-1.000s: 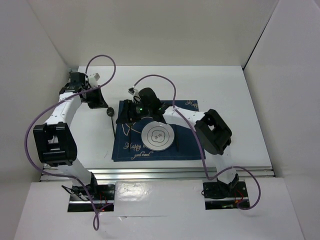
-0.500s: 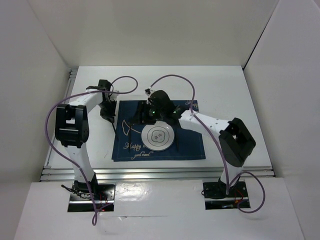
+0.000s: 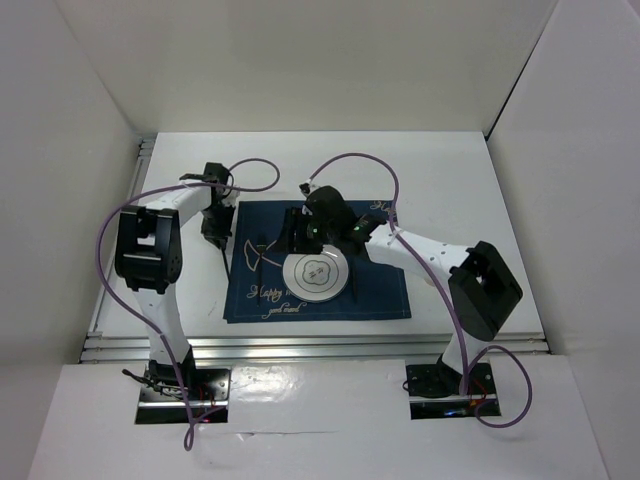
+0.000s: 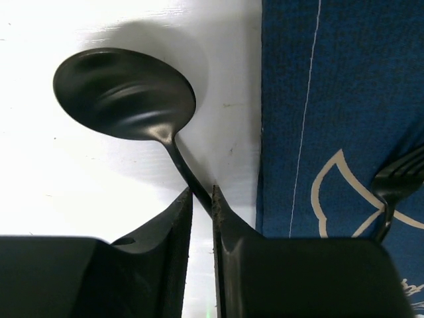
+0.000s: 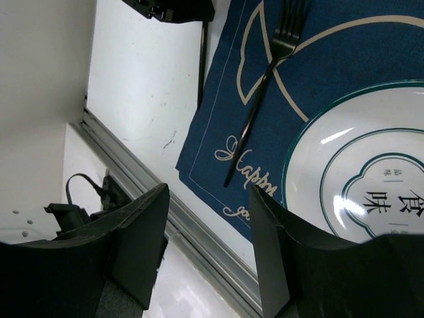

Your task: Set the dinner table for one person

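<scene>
The white desk (image 3: 450, 180), rail along its 6 o'clock edge, carries a blue mat (image 3: 380, 290) with the plate (image 3: 316, 272) at its middle and the fork (image 5: 262, 93) at the plate's 9 o'clock. The left hand (image 4: 201, 193) is slightly open at the spoon (image 4: 126, 93) handle, just off the mat's 9 o'clock edge. The right hand (image 5: 210, 192) hovers above the plate, fingers apart. I reckon placing the spoon is what's left.

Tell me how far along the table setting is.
Done: the navy placemat lies on the table, with the plate and fork on it. Under way: the left gripper is slightly open at the handle of the black spoon, its bowl over bare table beside the mat. Left: setting the spoon in place. The right gripper hangs open and empty.
</scene>
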Robot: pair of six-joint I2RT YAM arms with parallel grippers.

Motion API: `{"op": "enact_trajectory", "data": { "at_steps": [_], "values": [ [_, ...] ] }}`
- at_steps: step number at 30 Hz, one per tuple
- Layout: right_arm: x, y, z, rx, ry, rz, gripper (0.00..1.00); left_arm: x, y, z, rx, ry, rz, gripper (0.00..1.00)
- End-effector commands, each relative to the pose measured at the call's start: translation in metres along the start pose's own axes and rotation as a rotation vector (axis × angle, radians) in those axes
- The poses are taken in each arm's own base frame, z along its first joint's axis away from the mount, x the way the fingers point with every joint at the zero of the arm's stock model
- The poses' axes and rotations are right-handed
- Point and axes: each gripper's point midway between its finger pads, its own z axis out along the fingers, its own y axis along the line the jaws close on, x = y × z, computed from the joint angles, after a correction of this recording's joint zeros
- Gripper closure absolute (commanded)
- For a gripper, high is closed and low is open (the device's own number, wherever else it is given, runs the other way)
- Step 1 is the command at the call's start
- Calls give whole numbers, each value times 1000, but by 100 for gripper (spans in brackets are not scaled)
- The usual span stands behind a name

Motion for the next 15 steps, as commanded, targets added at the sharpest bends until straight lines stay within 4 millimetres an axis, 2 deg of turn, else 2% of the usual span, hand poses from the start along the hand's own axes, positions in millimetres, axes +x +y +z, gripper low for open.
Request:
{"op": "enact_trajectory", "data": {
  "at_steps": [1,3,4,8,11,12,13,15],
  "values": [
    [-11,4,-14,-5,-48,-32,41,12,0,11,0,55,-26,76],
    [-9,3,-14,2,-40,-30,41,10,0,13,0,55,-26,74],
    [-9,0,-14,15,-40,-28,41,17,0,20,0,93,-25,72],
    [-11,1,-19,16,-57,-41,41,31,9,30,82,166,-89,71],
    [-12,-3,-22,40,-63,-47,41,34,5,34,151,189,-105,71],
    [-12,-3,-22,40,-63,-47,41,32,3,37,162,192,-107,75],
    [-13,-4,-25,50,-68,-47,41,32,2,37,172,191,-98,91],
    [-16,-3,-28,52,-82,-59,41,34,-1,40,187,202,-101,99]
  ]
}}
